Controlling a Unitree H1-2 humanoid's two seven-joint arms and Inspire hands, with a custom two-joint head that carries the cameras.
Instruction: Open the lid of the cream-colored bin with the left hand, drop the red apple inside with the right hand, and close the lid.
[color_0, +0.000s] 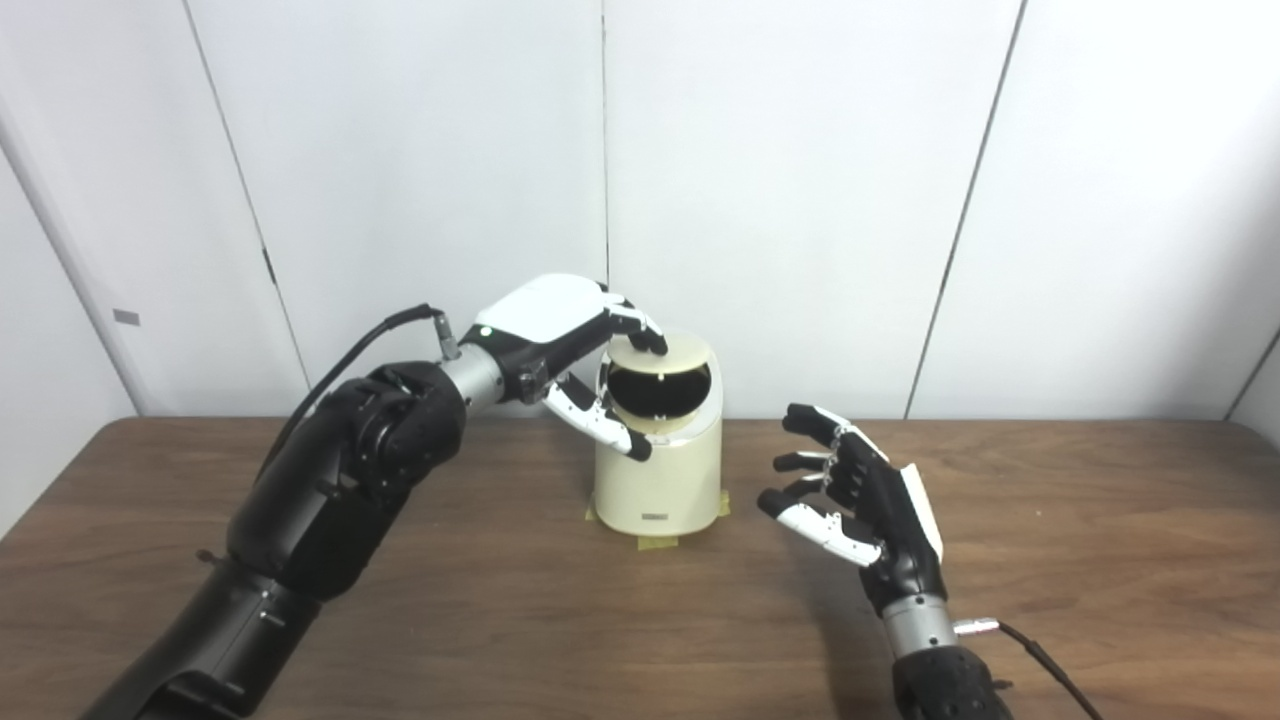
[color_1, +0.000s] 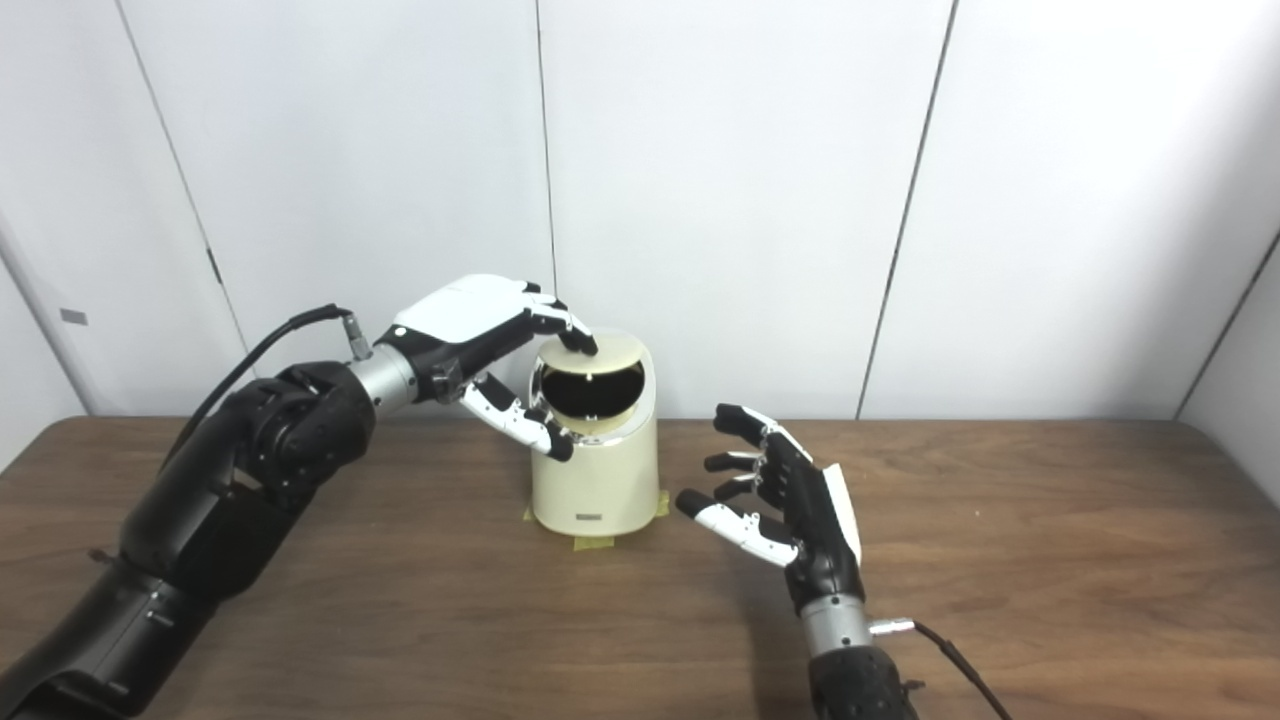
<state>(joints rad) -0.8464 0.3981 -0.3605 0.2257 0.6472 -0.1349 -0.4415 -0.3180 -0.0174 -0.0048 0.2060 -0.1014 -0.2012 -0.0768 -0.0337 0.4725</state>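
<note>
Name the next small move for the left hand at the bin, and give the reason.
Probably let the lid swing shut. The left hand holds it tipped open, the bin mouth shows dark, the right hand is open and empty, and no apple is in view.

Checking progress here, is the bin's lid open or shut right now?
Open: the cream-colored bin shows a dark round mouth, with the left robot hand holding the lid tipped back.

The cream-colored bin stands upright on the counter, its swing lid tipped back so the dark round opening shows. Tape tabs sit at its base.
</note>
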